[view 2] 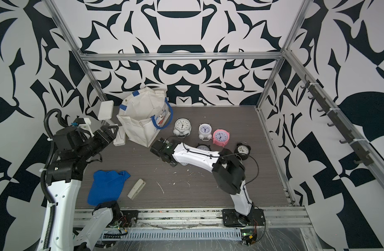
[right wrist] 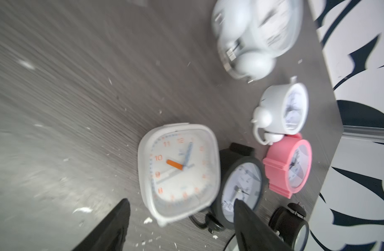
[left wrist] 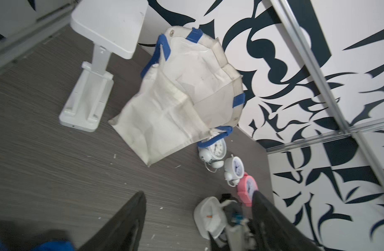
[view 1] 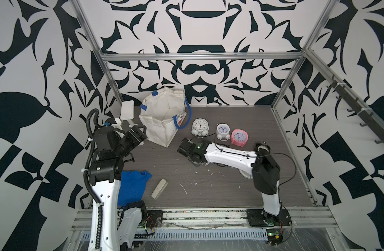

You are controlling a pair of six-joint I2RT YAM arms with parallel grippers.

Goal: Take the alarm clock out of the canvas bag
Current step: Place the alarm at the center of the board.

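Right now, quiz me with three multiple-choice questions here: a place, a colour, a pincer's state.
1. Where is the pink clock? A) inside the canvas bag B) last in its row, farthest from the bag C) at the front edge
2. The bag's handles are? A) red B) blue C) black
3. The left pincer is? A) open, empty B) shut on a handle C) shut on a clock
B, two white clocks sit between; B, straps show blue; A, fingers spread.

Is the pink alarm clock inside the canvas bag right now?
No: the pink alarm clock stands on the table beside a small white clock, well apart from the canvas bag.
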